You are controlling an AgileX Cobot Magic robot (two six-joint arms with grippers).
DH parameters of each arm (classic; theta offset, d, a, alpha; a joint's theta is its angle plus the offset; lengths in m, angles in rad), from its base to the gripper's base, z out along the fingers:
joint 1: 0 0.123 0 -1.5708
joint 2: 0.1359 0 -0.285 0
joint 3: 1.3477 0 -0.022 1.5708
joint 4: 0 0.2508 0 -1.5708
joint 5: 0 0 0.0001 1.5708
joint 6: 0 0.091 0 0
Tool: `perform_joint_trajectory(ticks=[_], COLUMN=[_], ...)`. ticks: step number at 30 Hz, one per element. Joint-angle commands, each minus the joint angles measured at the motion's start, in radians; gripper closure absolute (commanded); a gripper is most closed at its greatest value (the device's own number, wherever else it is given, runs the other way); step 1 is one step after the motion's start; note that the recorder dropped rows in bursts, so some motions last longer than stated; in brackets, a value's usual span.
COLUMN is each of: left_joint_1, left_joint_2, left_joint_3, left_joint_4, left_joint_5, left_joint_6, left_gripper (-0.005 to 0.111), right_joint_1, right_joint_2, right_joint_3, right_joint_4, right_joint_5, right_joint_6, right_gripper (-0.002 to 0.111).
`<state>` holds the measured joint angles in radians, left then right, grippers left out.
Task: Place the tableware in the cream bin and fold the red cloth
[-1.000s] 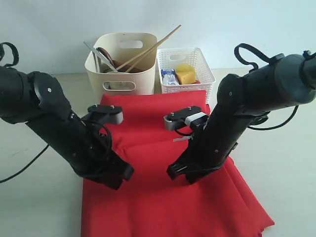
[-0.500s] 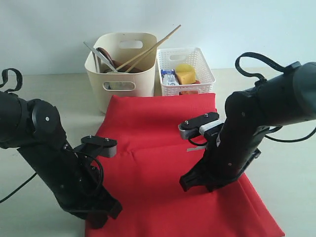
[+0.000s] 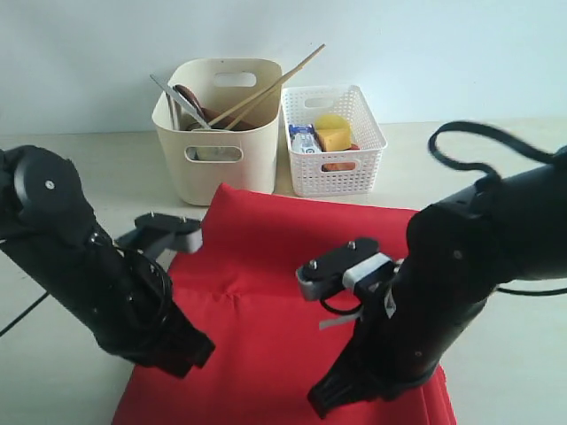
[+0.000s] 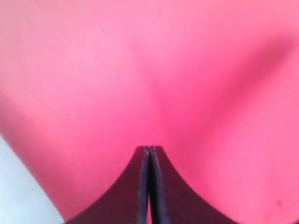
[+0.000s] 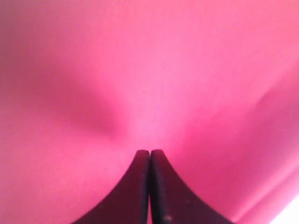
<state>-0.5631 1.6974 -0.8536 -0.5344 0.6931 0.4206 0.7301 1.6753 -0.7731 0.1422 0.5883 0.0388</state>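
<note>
The red cloth lies on the table in front of the bins, with its far edge raised in a fold. My left gripper is down at its near left part and my right gripper at its near right part. In the wrist views the left gripper and right gripper are each shut, with red cloth filling the picture and showing between the fingers. The cream bin holds two chopsticks, a silver knife and a brown wooden piece; the rest is hidden inside.
A white lattice basket with a yellow cheese wedge and a carton stands right of the cream bin. The beige table shows bare on both sides of the cloth.
Both grippers have drawn back toward the near edge and the cloth has come with them. Its far edge has slid away from the two bins.
</note>
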Motion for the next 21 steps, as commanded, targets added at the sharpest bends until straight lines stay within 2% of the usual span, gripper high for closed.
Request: perform_joint_trajectory(ticks=[1,5,10,14,18,21], left_joint_1=[-0.005,-0.005,-0.005,0.007,0.055,0.055], left_joint_2=[-0.090,-0.092,-0.026,0.097,0.222,0.296], left_joint_3=[0.004,-0.019,-0.111,-0.233,-0.289,-0.312], left_joint_4=[0.001,0.000,0.003,0.036,0.036,0.042], left_joint_5=[-0.174,-0.301,-0.392,-0.413,-0.413,-0.418], left_joint_6=[-0.010,-0.010,-0.010,-0.010,-0.010,0.034], left_gripper=[0.107,0.107,0.107,0.107,0.107,0.107], right_joint_1=[0.000,-0.051,-0.153,-0.242,-0.309,-0.349], right_joint_2=[-0.131,-0.172,-0.138,-0.021,0.119,0.219], right_joint_3=[-0.002,-0.002,-0.032,-0.113,-0.156,-0.162], right_joint_4=[-0.142,-0.289,-0.310,-0.322,-0.352,-0.357], right_joint_5=[-0.120,-0.233,-0.306,-0.310,-0.318,-0.352], right_joint_6=[0.107,0.252,0.280,0.278,0.278,0.278], right_gripper=[0.108,0.108,0.108,0.108,0.108,0.108])
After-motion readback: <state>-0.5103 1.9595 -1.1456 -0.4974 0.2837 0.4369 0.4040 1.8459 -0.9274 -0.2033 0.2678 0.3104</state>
